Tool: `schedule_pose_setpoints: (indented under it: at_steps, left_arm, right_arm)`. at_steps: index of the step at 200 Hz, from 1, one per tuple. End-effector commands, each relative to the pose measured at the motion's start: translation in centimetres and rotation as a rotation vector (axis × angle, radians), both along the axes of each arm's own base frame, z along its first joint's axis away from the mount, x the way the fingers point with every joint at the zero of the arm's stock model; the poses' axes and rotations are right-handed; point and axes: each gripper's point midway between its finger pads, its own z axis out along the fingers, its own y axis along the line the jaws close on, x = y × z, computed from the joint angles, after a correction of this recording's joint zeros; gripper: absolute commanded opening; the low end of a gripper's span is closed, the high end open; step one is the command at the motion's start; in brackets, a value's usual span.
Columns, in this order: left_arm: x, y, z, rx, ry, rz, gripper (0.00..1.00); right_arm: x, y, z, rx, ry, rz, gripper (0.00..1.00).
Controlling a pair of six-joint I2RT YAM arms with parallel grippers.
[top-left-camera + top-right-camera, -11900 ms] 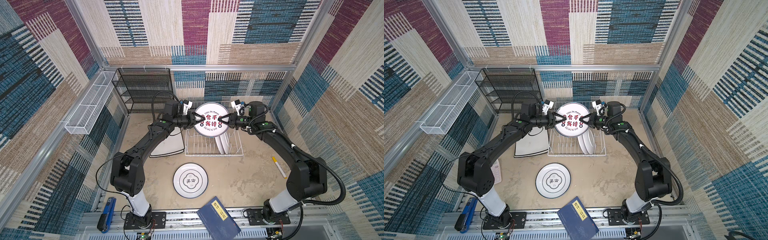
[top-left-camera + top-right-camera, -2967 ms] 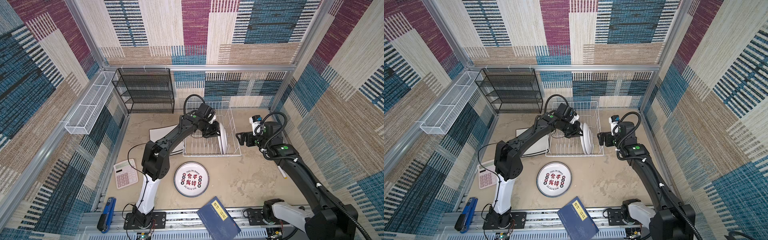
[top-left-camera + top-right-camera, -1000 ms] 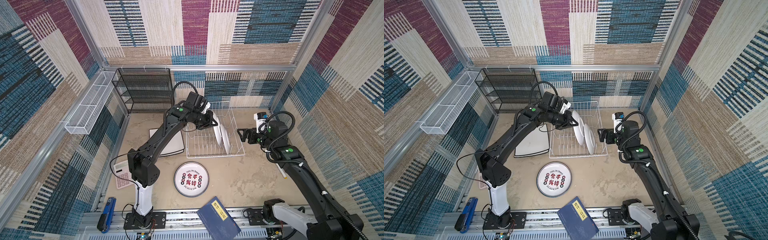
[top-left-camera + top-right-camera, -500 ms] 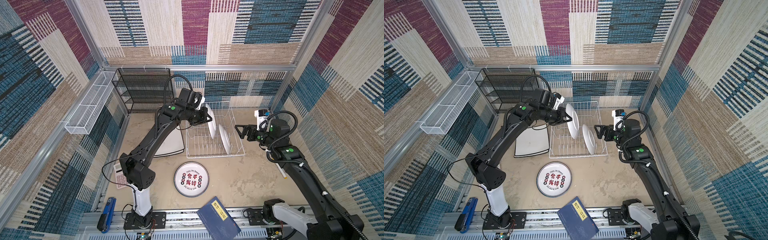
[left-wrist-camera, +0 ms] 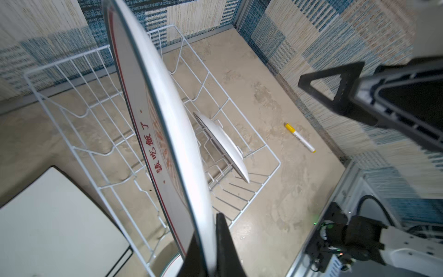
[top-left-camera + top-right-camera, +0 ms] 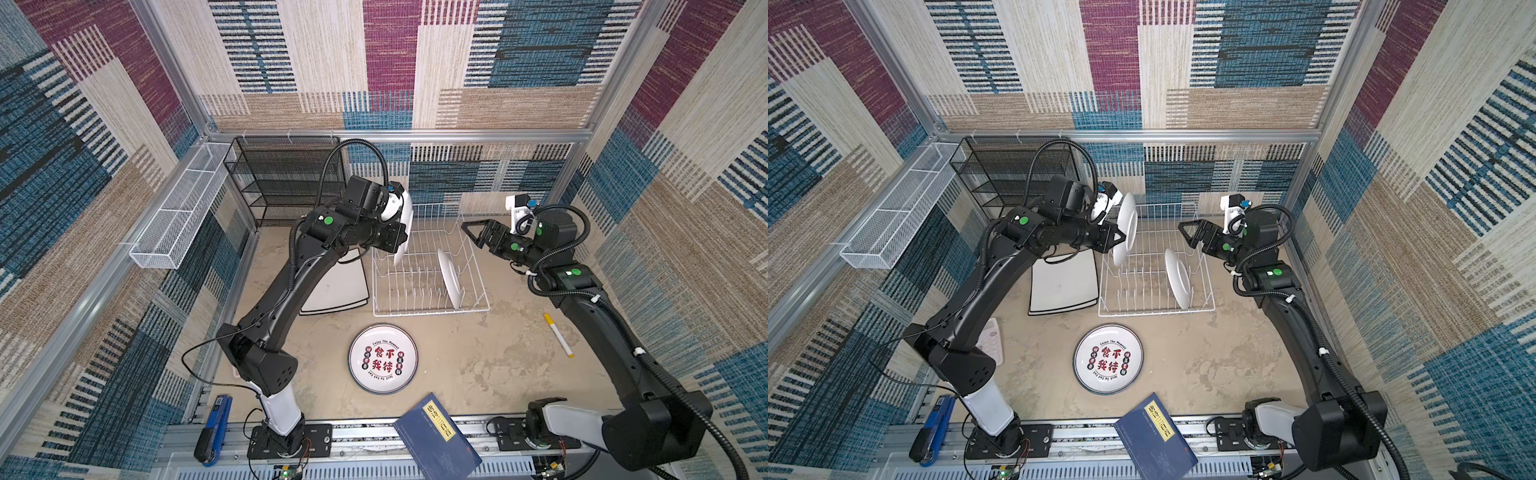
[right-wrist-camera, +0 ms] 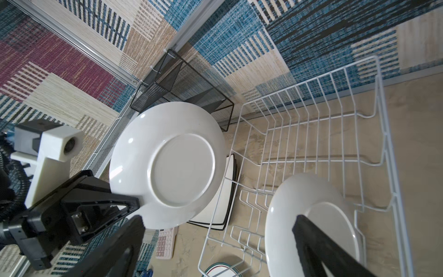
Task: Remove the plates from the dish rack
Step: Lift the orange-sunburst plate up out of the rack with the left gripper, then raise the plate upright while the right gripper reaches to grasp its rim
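My left gripper is shut on the rim of a round white plate with red print, held on edge above the left end of the white wire dish rack. One more round plate stands on edge among the tines near the rack's right end. My right gripper hovers open above the rack's right side, holding nothing. A printed round plate lies flat in front of the rack. Square black-edged plates lie stacked to its left.
A black mesh shelf unit stands at the back left, with a long white mesh tray on the left wall. A yellow-capped marker lies right of the rack. A blue book, calculator and blue stapler sit near the front.
My left gripper has lifted its plate up out of the rack and carried it left and back. The right gripper has edged toward the rack, still open.
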Motion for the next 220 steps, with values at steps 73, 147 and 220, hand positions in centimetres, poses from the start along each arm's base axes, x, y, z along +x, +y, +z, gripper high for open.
schedule_pose_setpoints:
  at_steps: [73, 147, 220]
  left_arm:
    - [-1.2, 0.7, -2.3, 0.569, -0.406, -0.149, 0.0]
    - [-2.8, -2.6, -4.1, 0.805, -0.679, -0.249, 0.0]
    - [-3.3, -3.9, -4.0, 0.823, -0.788, -0.25, 0.0]
  right_arm:
    - [1.5, 2.7, 1.7, 0.069, 0.059, 0.157, 0.89]
    - [1.9, 3.9, -1.6, -0.002, 0.154, 0.137, 0.85]
    - [2.1, 4.0, -4.6, -0.037, 0.229, 0.117, 0.74]
